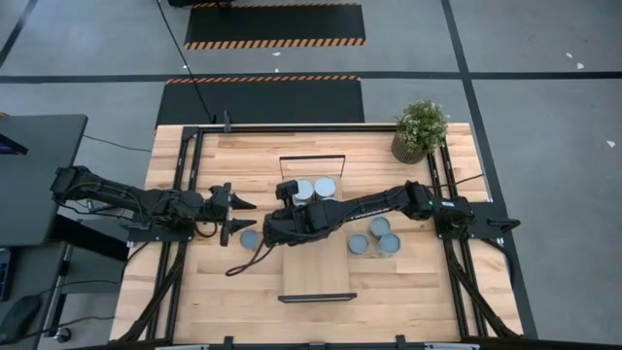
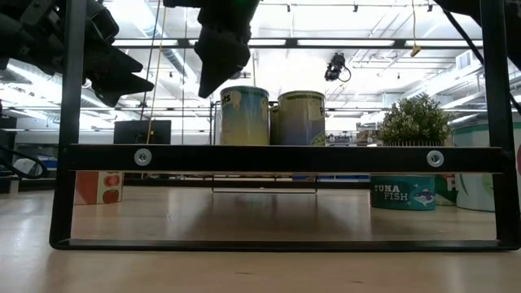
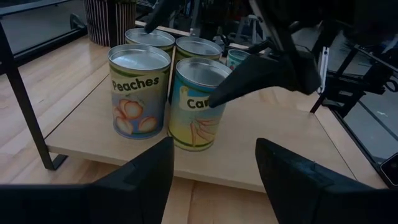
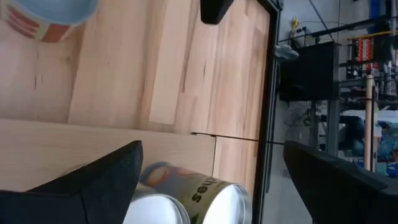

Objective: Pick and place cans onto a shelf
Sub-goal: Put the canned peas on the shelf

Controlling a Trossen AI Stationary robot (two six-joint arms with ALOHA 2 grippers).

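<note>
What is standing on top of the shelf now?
On the shelf stands a group of cans near its far end; the left wrist view shows four lids. The right gripper hangs beside them and covers part of the group from above.

cans (image 3: 139, 99): silvery lids, cream-yellow and blue sides, peach print | tuna tin (image 2: 403, 194): teal, white lettering | shelf (image 1: 316, 272): light wood, black end frames | bench (image 1: 408, 292): pale wood | floor mats (image 1: 274, 25): black, orange-striped edges
</note>
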